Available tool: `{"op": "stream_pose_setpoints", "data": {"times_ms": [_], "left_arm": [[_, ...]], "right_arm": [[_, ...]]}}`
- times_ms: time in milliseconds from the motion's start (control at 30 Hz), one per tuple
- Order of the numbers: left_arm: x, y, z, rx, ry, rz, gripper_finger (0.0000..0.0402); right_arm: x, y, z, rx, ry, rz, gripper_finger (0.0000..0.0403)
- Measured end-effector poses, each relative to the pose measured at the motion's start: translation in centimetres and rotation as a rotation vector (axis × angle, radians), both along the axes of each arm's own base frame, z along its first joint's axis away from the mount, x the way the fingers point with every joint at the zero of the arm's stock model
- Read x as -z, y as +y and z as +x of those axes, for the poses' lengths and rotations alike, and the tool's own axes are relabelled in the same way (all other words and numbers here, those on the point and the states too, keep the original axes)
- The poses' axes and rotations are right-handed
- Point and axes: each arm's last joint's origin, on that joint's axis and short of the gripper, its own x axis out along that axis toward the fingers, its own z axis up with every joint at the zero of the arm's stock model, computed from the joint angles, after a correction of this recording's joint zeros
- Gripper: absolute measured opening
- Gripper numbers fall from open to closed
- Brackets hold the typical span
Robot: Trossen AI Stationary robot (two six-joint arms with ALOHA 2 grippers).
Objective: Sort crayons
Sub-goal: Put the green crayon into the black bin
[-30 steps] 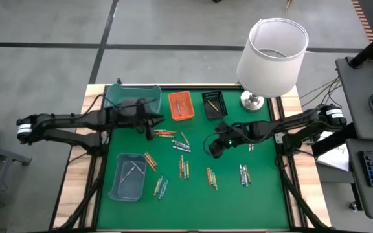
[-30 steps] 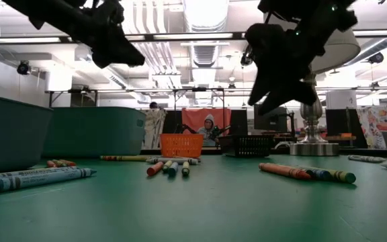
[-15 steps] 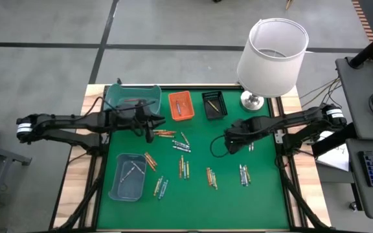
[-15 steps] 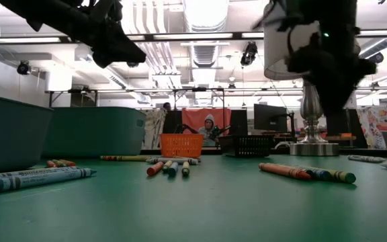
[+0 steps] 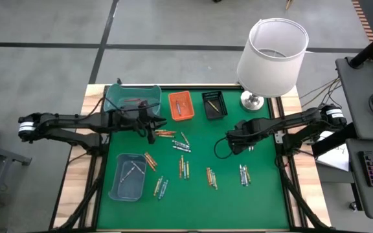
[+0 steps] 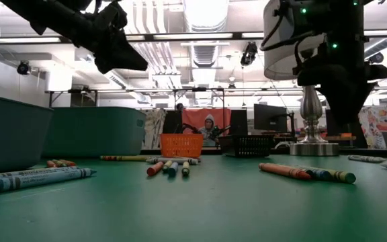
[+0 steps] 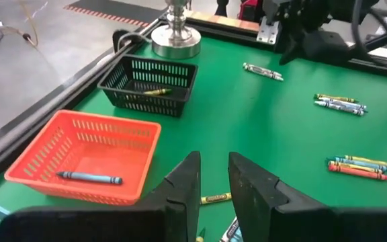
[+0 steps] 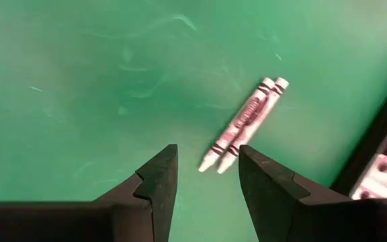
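Observation:
Crayons lie scattered on the green mat point(image 5: 264, 194): a brown-orange bunch point(image 5: 166, 134), more point(image 5: 184, 168) in the middle, a group point(image 5: 243, 173) at the right. My left gripper point(image 5: 155, 123) hovers just left of the brown-orange bunch, slanting down, its fingers point(image 7: 187, 185) a little apart and empty; a crayon point(image 7: 215, 197) lies on the mat below them. My right gripper point(image 5: 233, 144) points straight down, open, above the mat. Two silvery grey crayons point(image 8: 244, 124) lie side by side just beyond its fingertips.
At the back stand a teal bin point(image 5: 131, 97), an orange basket point(image 5: 180, 105) holding a blue crayon point(image 7: 89, 177), and a black basket point(image 5: 214, 103) with a yellow one. A blue-grey tray point(image 5: 128, 176) sits front left. A lamp point(image 5: 271, 55) stands at the back right corner.
My right gripper has moved toward the table's right edge and tipped from a slant to pointing straight down, staying open. It now hangs over the pair of silvery grey crayons. The crayons have not moved.

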Motion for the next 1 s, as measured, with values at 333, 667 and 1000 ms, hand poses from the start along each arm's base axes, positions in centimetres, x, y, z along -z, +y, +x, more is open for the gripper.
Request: {"op": "stream_pose_setpoints", "data": {"times_ms": [333, 667, 1000], "left_arm": [[1.3, 0.2, 1.2, -0.004, 0.039, -0.02, 0.0061], [2.9, 0.1, 4.0, 0.154, -0.015, -0.07, 0.006], [3.1, 0.7, 7.6, 0.272, 0.234, 0.05, 0.0046]], "right_arm": [[0.0, 0.0, 0.8, -0.049, -0.073, 0.002, 0.0148], [0.0, 0.0, 1.3, -0.094, -0.12, -0.023, 0.0148], [0.0, 0.0, 1.5, -0.12, -0.134, -0.026, 0.0148]]}}
